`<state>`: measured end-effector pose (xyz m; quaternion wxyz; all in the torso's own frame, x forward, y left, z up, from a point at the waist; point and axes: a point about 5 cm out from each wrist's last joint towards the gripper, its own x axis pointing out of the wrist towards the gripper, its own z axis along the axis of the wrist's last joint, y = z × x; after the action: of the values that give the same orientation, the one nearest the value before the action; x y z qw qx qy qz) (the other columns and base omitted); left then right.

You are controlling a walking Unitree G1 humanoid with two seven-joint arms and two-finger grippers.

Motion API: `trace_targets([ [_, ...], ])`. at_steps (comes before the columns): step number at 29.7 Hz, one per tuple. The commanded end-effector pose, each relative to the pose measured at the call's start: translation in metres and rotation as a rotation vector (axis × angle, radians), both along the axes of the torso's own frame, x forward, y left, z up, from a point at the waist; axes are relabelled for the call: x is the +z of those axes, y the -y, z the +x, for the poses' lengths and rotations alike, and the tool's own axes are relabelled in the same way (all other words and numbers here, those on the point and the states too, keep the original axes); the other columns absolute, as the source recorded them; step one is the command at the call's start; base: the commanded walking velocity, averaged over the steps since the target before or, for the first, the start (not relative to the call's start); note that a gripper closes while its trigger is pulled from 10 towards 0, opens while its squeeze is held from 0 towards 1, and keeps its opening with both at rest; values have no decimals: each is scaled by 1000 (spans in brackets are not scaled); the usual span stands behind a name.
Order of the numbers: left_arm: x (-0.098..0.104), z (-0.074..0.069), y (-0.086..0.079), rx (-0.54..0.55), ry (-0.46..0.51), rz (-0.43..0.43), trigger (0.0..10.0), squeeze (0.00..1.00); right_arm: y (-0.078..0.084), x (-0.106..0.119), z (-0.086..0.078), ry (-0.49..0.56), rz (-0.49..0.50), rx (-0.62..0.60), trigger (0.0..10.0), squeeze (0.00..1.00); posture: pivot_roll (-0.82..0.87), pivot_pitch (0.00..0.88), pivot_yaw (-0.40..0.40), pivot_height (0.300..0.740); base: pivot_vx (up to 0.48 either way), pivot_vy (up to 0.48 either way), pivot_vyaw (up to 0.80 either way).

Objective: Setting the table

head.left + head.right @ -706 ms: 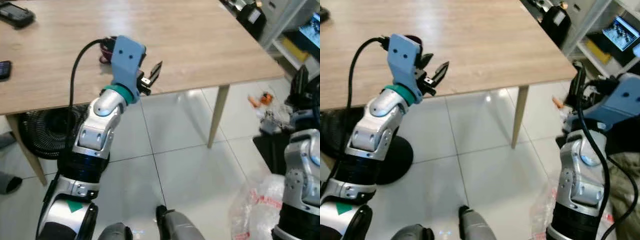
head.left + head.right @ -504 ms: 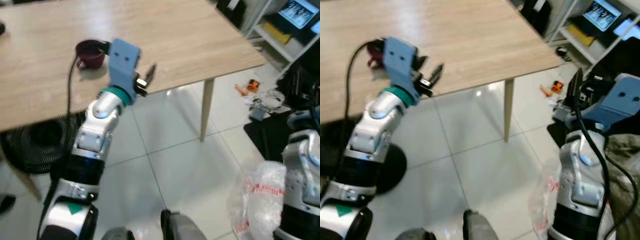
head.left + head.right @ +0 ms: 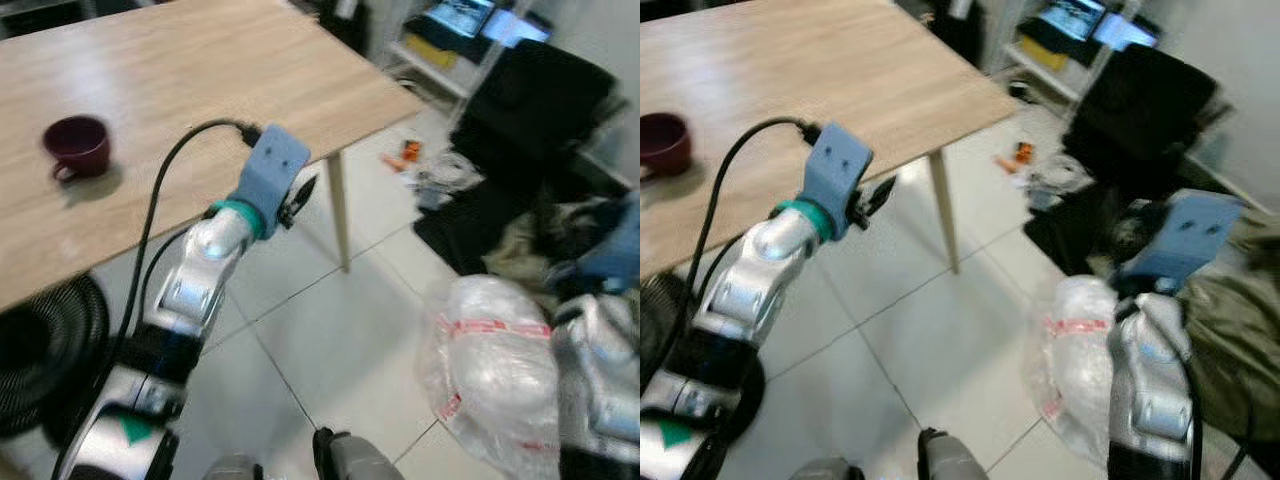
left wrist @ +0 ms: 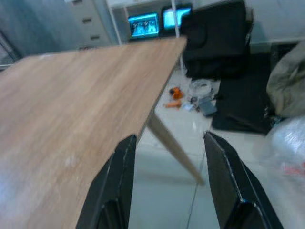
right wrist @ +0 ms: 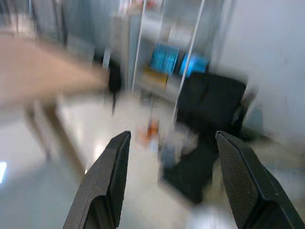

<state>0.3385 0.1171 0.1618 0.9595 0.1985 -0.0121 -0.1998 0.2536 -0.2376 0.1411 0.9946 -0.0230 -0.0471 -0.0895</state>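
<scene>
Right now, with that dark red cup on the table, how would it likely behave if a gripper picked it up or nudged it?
The cup looks rigid and probably ceramic, so likely breakable if dropped. It stands upright on the table, squat and wide, so a nudge would probably slide it, not tip it. Its side handle may make it swing.

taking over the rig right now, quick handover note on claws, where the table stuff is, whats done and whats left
Left claw: open, empty, raised beside the near edge of the wooden table.
Right claw: open, empty, off to the right over the floor, pointing at the shelves and a black chair.
Things: a dark red cup stands upright on the table, clear of both claws.
Done: the cup is on the table.
Left: no other tableware is in view, so the rest of the setting. A clear plastic bag lies on the floor near the right arm.
</scene>
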Motion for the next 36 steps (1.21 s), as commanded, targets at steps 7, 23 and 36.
trace_targets([
  [7, -52, -30, -30, 80, -121, 62, 10000, 0, -26, -44, -1, -141, 31, 128, 10000, 0, 115, 42, -26, 740, 0, 0, -800],
  [23, -64, -20, -38, 163, -152, -19, 10000, 0, -32, -60, 1, -163, 43, 129, 10000, 0, 108, 33, -28, 740, 0, 0, -800],
  [36, -56, -13, -23, 72, -132, -51, 10000, 0, -1, -65, -7, -156, 84, -46, 10000, 0, 85, 37, 0, 740, 0, 0, -800],
])
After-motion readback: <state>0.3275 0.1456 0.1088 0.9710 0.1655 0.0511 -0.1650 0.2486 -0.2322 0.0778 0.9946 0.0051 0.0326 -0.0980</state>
